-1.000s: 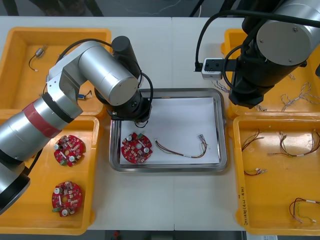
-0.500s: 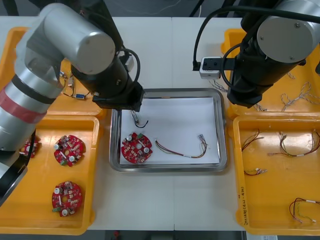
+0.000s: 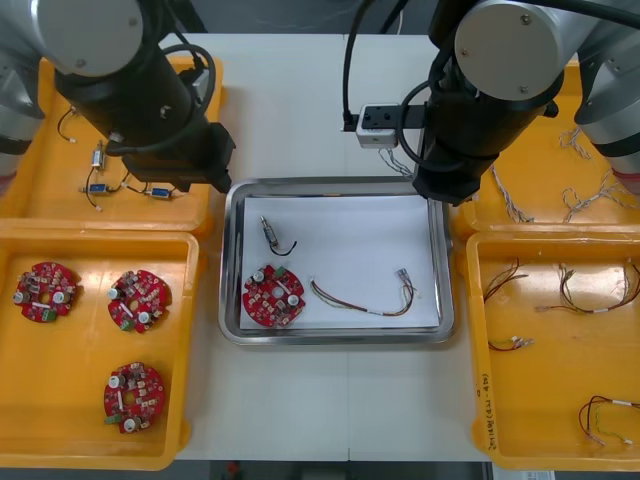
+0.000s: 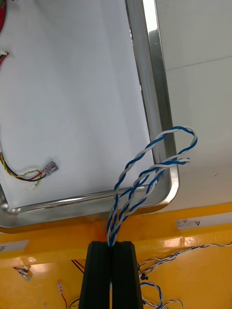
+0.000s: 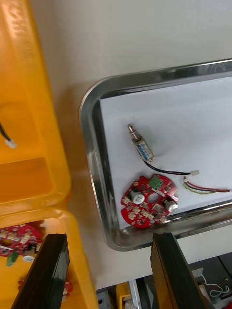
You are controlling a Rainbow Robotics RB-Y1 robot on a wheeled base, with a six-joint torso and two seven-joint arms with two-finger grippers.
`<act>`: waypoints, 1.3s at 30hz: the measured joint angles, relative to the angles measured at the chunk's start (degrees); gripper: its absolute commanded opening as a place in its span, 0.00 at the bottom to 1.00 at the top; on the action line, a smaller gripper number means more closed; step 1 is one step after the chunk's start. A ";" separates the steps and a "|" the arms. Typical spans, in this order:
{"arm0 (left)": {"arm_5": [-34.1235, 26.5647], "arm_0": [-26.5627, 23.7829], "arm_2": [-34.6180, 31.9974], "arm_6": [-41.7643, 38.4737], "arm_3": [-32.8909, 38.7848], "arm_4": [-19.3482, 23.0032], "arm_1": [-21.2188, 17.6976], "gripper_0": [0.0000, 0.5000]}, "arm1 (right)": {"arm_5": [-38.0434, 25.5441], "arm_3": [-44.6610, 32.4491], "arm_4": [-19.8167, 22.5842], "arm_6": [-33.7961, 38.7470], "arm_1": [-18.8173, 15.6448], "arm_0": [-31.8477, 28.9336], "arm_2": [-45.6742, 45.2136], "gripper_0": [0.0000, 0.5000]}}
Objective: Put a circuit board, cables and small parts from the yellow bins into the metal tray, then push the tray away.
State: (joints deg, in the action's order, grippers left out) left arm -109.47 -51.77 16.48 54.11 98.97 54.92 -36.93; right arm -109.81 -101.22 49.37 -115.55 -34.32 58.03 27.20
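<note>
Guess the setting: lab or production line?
Probably a kitting bench in a lab or workshop. Yellow bins hold sorted round red circuit boards and cables around a metal tray. The right gripper, by the tray's corner, is shut on a twisted blue and white cable; the left gripper is open at its left edge.

Electronics lab bench, kitting setup. Evidence: light flat table [image 3: 300, 110], yellow plastic sorting bins [image 3: 60, 425] stocked with round red circuit boards [image 3: 133, 397] and thin red and yellow cables [image 3: 508, 344], a twisted blue and white cable [image 4: 117, 217], and a shiny metal kitting tray [image 3: 335, 338] between the bins.
</note>
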 measured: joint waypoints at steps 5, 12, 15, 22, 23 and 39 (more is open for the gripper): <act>-0.03 -0.01 -1.52 7.60 0.02 0.35 -3.36 1.00 | 0.00 1.52 -0.16 0.01 1.19 1.37 3.46 0.00; -0.09 0.20 -5.49 17.43 -0.81 0.44 -6.49 1.00 | 0.00 3.66 -2.34 0.01 2.24 2.57 10.41 0.00; -0.11 0.44 -8.59 17.75 -2.93 0.43 -6.89 1.00 | 0.24 5.91 -3.45 0.01 3.63 3.32 12.68 0.00; -0.12 0.61 -12.37 24.75 -7.64 -2.34 -7.61 1.00 | 4.32 12.38 -3.74 0.01 7.61 5.37 13.97 0.00; -0.12 0.62 -12.62 26.81 -7.96 -3.17 -7.61 1.00 | 5.05 13.01 -3.76 0.01 8.02 5.49 13.97 0.00; 0.29 6.39 -16.65 43.47 -9.60 -9.41 -8.27 1.00 | 15.21 18.75 -6.50 -0.01 9.16 5.63 19.08 0.00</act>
State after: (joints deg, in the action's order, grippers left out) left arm -109.18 -45.37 -0.18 97.59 89.37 45.51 -45.20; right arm -94.59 -82.48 42.88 -115.56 -25.15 63.66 46.28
